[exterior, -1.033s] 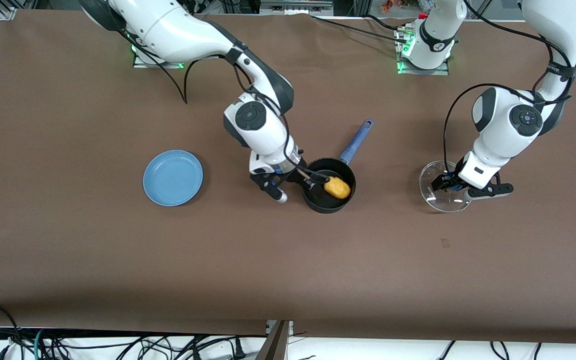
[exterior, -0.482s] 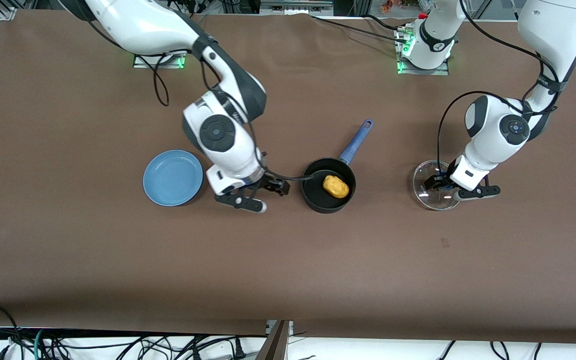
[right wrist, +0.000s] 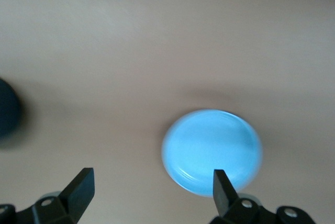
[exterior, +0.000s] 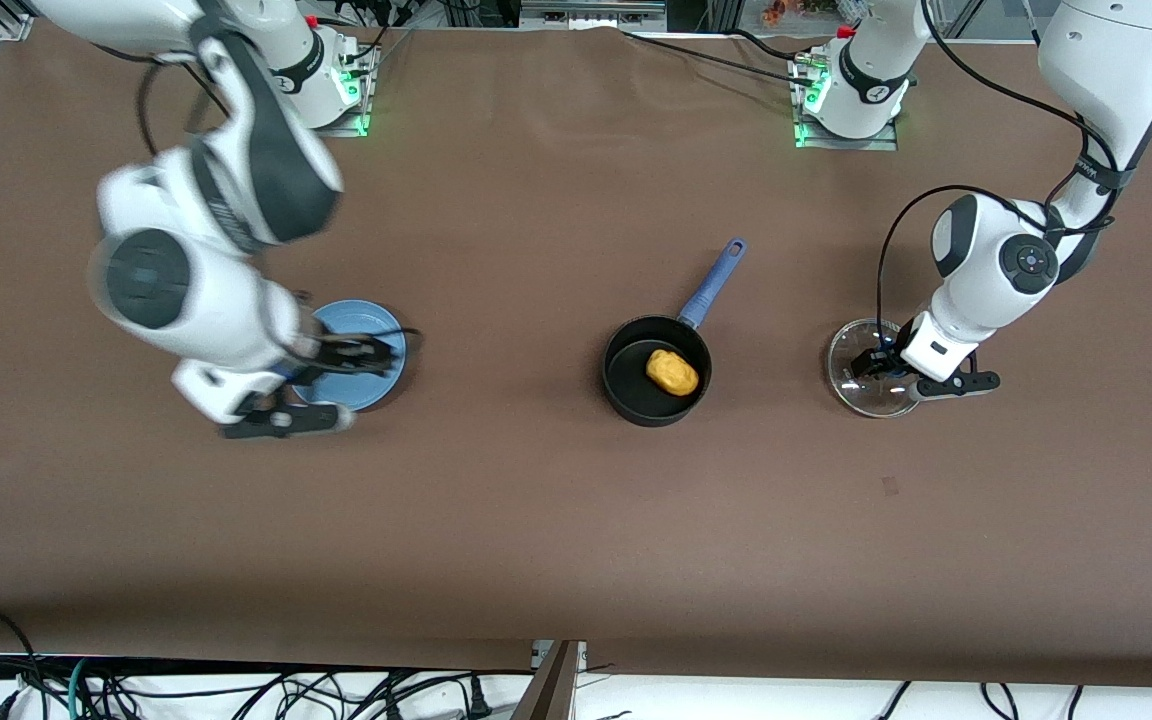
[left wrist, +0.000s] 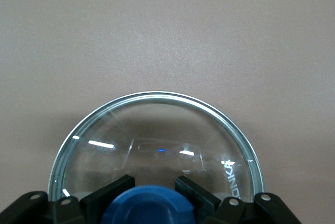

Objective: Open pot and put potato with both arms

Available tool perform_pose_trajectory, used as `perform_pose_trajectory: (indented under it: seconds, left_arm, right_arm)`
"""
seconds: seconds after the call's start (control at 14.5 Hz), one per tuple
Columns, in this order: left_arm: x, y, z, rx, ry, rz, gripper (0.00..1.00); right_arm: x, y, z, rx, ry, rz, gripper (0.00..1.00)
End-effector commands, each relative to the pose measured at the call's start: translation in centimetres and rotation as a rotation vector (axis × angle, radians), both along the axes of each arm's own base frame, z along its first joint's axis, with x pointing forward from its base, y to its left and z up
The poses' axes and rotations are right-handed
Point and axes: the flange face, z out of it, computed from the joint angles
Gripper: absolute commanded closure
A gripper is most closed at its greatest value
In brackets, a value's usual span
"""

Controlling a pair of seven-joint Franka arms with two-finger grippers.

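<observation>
Sitting uncovered on the brown counter (exterior: pixel 556 520), the black saucepan (exterior: pixel 628 388) holds the yellow-orange potato (exterior: pixel 672 372) on its dark inside, its long blue handle (exterior: pixel 712 284) pointing up toward the robots' bases. The clear glass lid (exterior: pixel 854 394) lies flat on the counter toward the left arm's end, well apart from the saucepan. The left claw (left wrist: pixel 153 195) is down on it, its fingers (left wrist: pixel 107 195) pinching the lid's blue knob (left wrist: pixel 147 207) from both sides, as the left wrist view shows. Toward the right arm's end, the light-blue plate (exterior: pixel 372 322) lies on the counter with nothing on it. The right claw (right wrist: pixel 152 186) hangs high above the plate, its fingers (right wrist: pixel 79 187) spread wide and holding nothing; the right wrist view looks down on the plate between them.
</observation>
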Motion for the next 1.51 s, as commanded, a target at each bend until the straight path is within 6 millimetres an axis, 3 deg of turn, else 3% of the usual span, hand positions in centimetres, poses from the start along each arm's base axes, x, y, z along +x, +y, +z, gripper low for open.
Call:
perform_pose_trajectory:
  seconds: [0.0,0.14,0.34,0.41,0.55,0.83,1.17,1.45]
  left_arm:
    - [-0.1,0.3,0.4,0.036,-0.021,-0.044,0.57]
    - [-0.1,0.6,0.4,0.039,-0.019,-0.038,0.57]
    - [-0.3,0.8,0.1,0.060,-0.013,-0.068,0.57]
    - [-0.3,1.4,0.1,0.075,-0.015,-0.072,0.57]
    - [-0.5,1.7,-0.1,0.078,-0.011,-0.071,0.49]
    - [-0.4,1.7,0.1,0.080,-0.015,-0.071,0.29]
    - [0.1,1.8,1.0,0.086,-0.032,-0.070,0.24]
    - [2.0,2.1,3.9,0.117,-0.035,-0.065,0.24]
  right_arm:
    - [-2.5,-6.3,4.5,-0.044,0.033,0.034,0.00]
    - [-4.2,-9.3,7.4,-0.054,0.023,-0.011,0.00]
    - [-6.6,-10.0,11.0,-0.070,-0.011,-0.025,0.00]
    - [-7.2,-11.5,11.8,-0.075,0.007,-0.045,0.00]
    - [-8.6,-13.9,15.3,-0.083,-0.048,-0.094,0.00]
    - [-9.1,-15.9,15.6,-0.086,-0.026,-0.099,0.00]
    - [-10.0,-15.9,13.7,-0.080,0.062,-0.097,0.00]
    - [-10.4,-15.6,13.7,-0.089,0.072,-0.136,0.00]
